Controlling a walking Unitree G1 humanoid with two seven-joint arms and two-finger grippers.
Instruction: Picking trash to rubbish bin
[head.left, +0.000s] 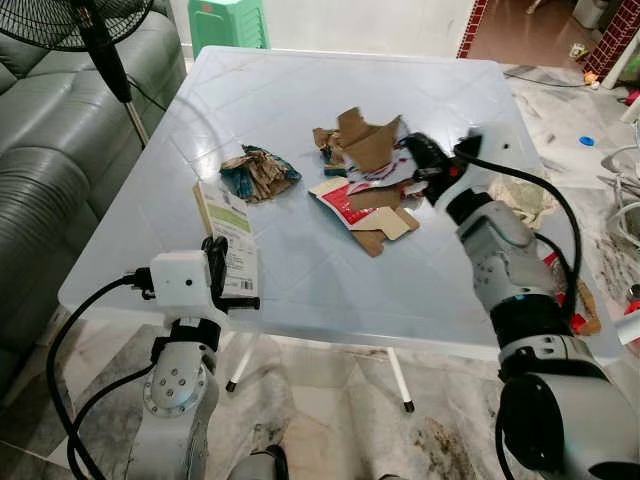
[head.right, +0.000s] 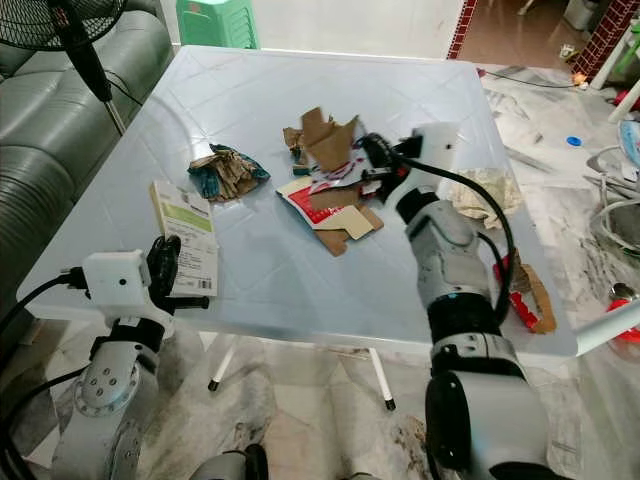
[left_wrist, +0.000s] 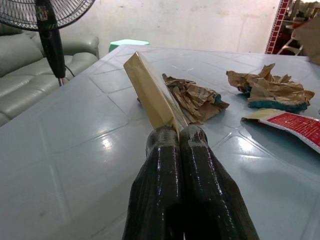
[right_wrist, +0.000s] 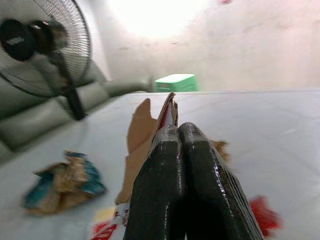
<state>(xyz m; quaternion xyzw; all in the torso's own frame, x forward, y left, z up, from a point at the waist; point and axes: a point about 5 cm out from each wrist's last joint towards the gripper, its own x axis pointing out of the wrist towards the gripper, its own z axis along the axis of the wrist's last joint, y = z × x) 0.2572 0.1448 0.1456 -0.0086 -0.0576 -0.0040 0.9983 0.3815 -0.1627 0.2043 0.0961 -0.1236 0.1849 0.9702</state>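
Crumpled brown-and-teal paper wad (head.left: 258, 173) lies at the pale blue plastic table's (head.left: 330, 280) centre; left gripper (left_wrist: 178, 134) pinches a flat tan carton (head.left: 227, 232) (seven o'clock edge); right gripper (right_wrist: 177, 131) clamps torn red-and-brown cardboard (head.left: 365, 208) at three o'clock.

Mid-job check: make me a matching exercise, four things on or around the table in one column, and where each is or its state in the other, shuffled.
Things:
1. flat carton
2. crumpled blue-brown wrapper
3. torn cardboard piece
4. green stool

Places or states:
A. beyond the table's far edge
B. pinched in the right gripper
C. lying loose on the tabletop
D. pinched in the left gripper at the near edge

Pairs: 1-D, 2-C, 3-B, 4-A
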